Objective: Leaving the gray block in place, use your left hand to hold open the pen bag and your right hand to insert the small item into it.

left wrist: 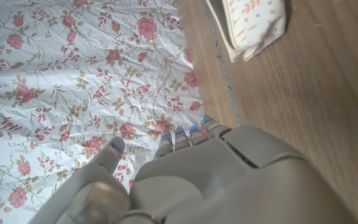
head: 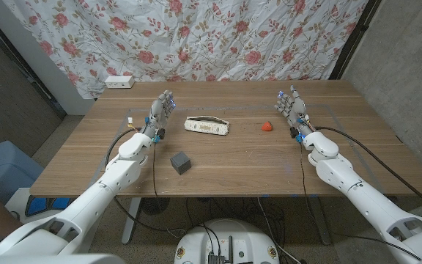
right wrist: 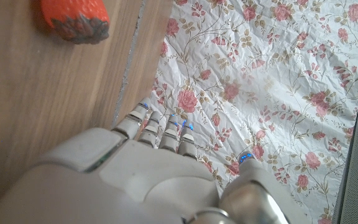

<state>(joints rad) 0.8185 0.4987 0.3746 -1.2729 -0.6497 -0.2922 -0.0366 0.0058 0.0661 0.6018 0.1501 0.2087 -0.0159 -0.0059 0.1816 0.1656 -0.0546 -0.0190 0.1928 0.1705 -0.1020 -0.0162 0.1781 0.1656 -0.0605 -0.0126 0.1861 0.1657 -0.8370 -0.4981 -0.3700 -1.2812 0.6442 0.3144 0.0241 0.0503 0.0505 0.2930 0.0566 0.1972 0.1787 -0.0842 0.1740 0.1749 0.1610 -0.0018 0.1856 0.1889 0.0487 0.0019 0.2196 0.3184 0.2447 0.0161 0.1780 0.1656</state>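
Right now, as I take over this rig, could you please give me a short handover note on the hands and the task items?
Left hand: open, holding nothing, left of the pen bag.
Right hand: open, holding nothing, right of the small red item.
Pen bag lies mid-table; the red item sits on the wood to its right, apart from it. Gray block stands nearer the robot, untouched.
Done: nothing yet.
Left: left hand holds the bag open; right hand picks up the red item and inserts it.
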